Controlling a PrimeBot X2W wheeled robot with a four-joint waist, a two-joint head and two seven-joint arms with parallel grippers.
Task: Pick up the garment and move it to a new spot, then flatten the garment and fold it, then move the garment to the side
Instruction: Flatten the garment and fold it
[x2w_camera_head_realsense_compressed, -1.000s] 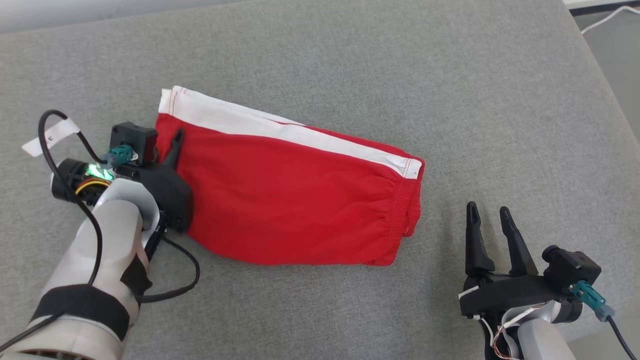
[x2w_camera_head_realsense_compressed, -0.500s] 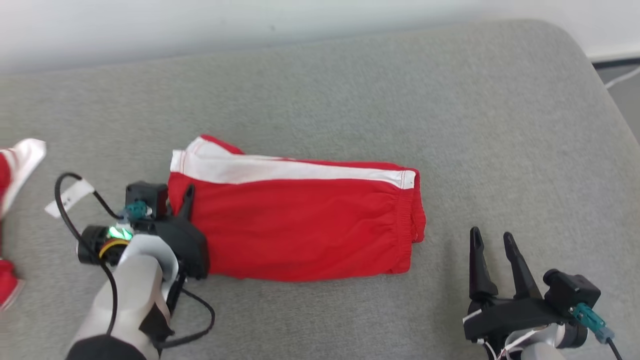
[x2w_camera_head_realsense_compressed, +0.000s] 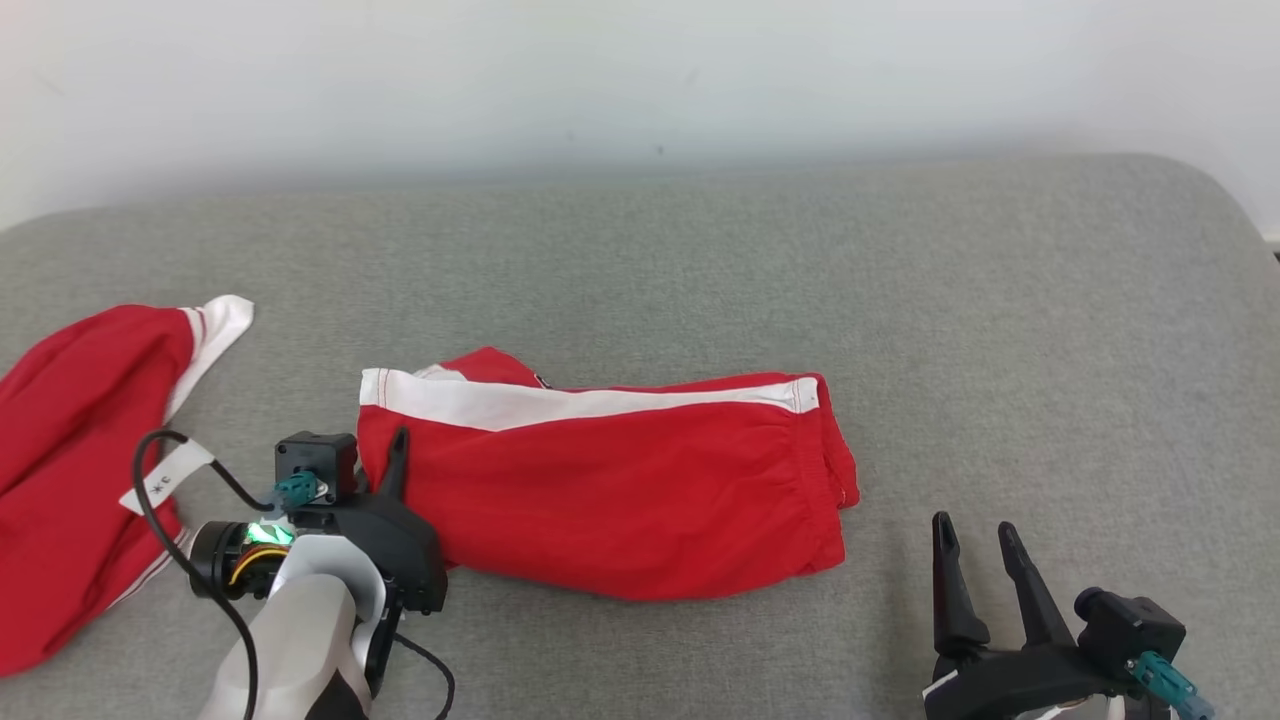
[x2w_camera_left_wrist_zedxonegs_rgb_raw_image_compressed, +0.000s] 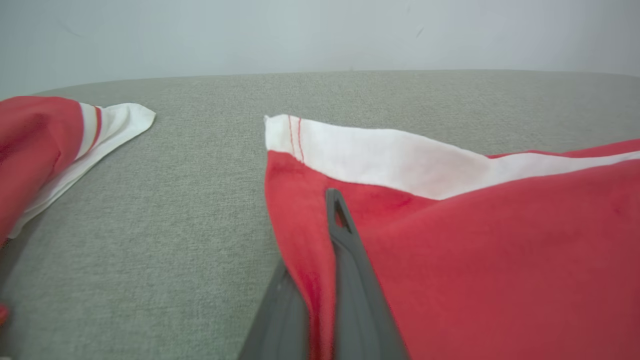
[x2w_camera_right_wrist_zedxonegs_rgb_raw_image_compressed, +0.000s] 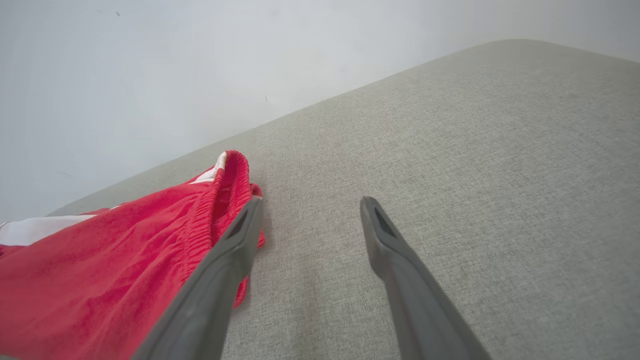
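The folded red garment (x2w_camera_head_realsense_compressed: 620, 500) lies flat on the grey padded surface (x2w_camera_head_realsense_compressed: 900, 300), with its white stripe (x2w_camera_head_realsense_compressed: 600, 405) along the far edge and the gathered waistband (x2w_camera_head_realsense_compressed: 835, 470) at its right end. The left gripper (x2w_camera_head_realsense_compressed: 397, 460) is at the garment's left edge, jaws clamped together on a pinch of red cloth, as the left wrist view shows closely. The right gripper (x2w_camera_head_realsense_compressed: 973, 527) sits just off the garment's right end, jaws apart and holding nothing. A second red garment (x2w_camera_head_realsense_compressed: 80, 450) lies to the garment's left, apart from it. The step in hand looks like the move to the side. With one end gripped, a low, slow drag leftward should hold the layers together; a high lift risks the fold falling open. Halt short of the second garment so the two don't overlap.
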